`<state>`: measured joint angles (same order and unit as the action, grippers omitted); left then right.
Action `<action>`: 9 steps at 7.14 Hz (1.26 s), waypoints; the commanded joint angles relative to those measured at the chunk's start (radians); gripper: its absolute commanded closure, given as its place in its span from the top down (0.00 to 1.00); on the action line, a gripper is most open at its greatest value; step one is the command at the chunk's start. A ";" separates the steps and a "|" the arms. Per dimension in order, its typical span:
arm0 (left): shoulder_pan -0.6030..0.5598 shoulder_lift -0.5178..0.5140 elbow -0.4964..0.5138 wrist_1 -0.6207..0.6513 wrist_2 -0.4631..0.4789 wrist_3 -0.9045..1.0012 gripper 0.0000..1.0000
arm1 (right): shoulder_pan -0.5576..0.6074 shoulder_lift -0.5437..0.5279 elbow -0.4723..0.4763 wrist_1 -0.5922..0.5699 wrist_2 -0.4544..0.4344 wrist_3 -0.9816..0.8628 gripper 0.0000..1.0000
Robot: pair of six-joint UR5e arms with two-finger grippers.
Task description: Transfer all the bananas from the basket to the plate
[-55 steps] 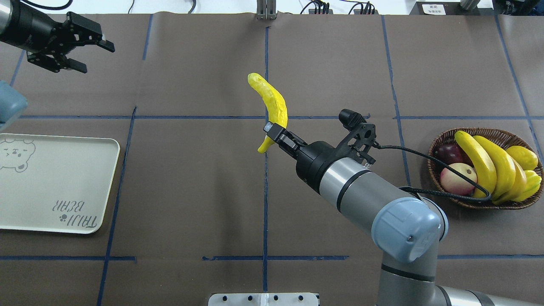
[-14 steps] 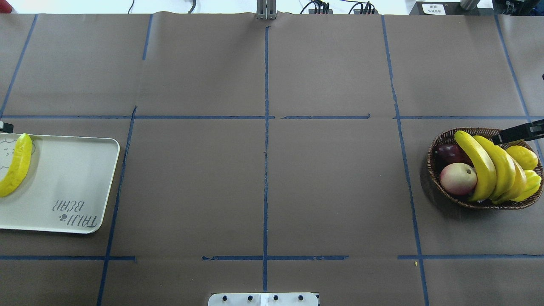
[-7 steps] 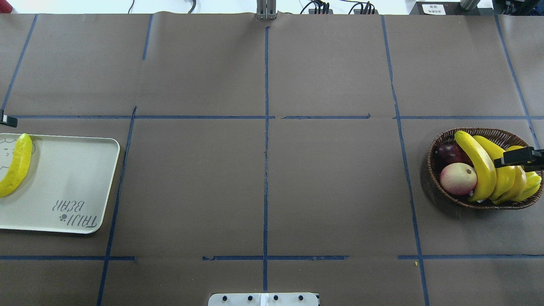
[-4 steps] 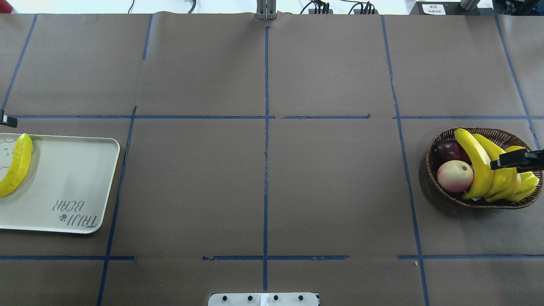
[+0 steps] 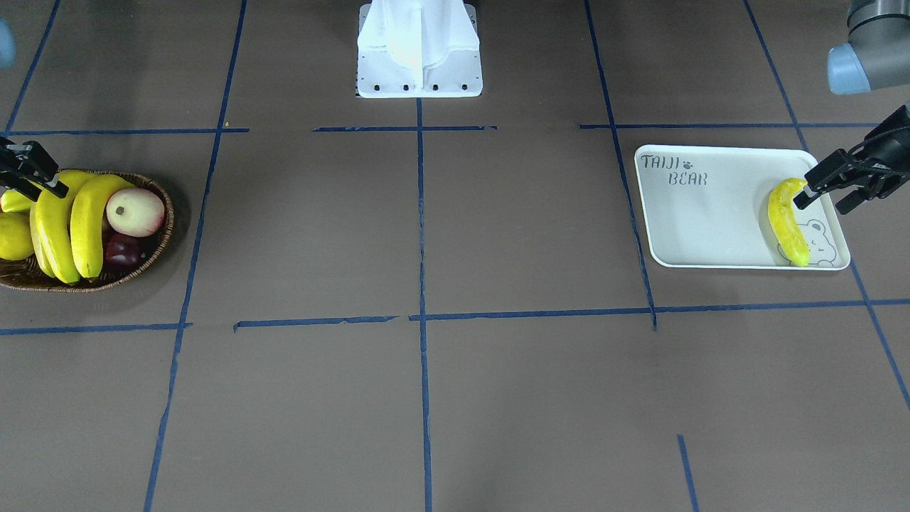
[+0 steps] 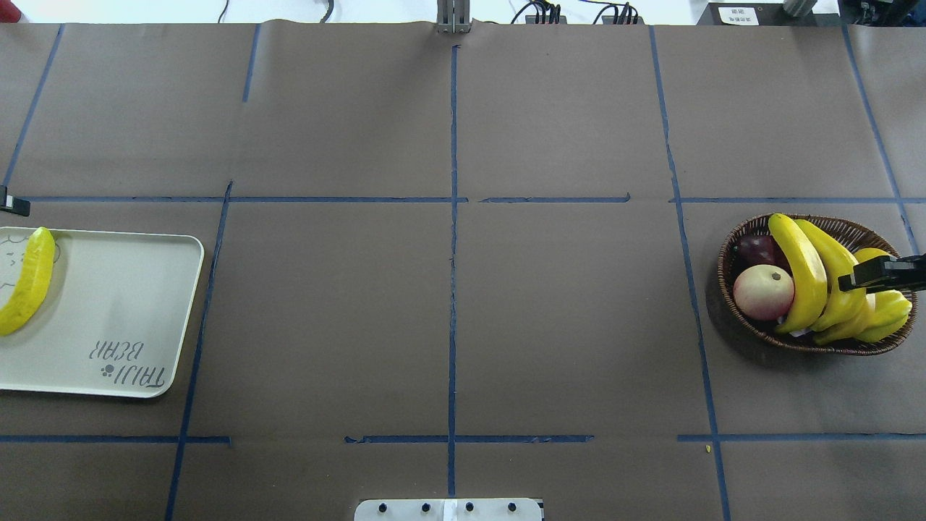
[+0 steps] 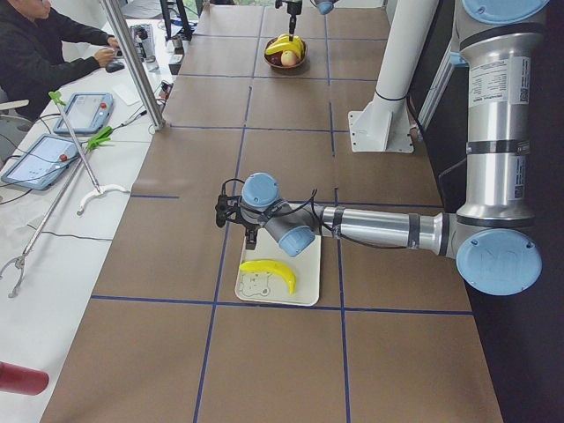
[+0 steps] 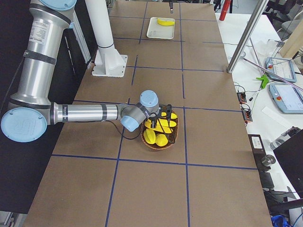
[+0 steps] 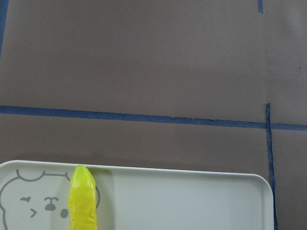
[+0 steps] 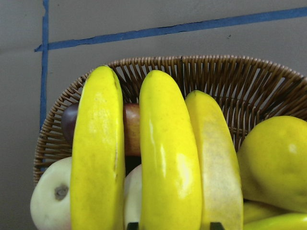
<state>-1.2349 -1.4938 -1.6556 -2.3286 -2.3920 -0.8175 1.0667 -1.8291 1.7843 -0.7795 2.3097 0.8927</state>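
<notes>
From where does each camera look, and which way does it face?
Front-facing: across the table, facing the robot's base, steeply down; left gripper, right gripper.
Overhead: behind the robot, facing forward and down; only fingertips.
Exterior left: from the plate end, lengthwise; left arm near.
Exterior right: from the basket end, lengthwise; right arm near.
Left wrist: down on plate's banana; no body.
Right wrist: down on basket's bananas; fingertips.
Shared: front-facing and overhead, same table mirrored.

Three yellow bananas [image 6: 803, 275] lean together in brown wicker basket [image 6: 850, 228]; one banana [image 6: 27, 282] lies flat on white plate [image 6: 123, 304].
</notes>
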 commanded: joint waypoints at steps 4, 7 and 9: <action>0.003 -0.002 0.004 0.000 0.001 0.000 1.00 | 0.086 -0.010 0.032 0.046 0.074 -0.014 0.00; 0.003 -0.013 0.004 0.000 0.001 -0.003 1.00 | 0.249 0.036 0.127 0.031 0.245 -0.005 0.00; 0.009 -0.066 0.005 0.012 0.001 -0.049 1.00 | 0.189 0.278 0.130 -0.143 0.214 0.131 0.00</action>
<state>-1.2294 -1.5254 -1.6513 -2.3249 -2.3915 -0.8323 1.2948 -1.6996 1.9084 -0.8185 2.5366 0.9294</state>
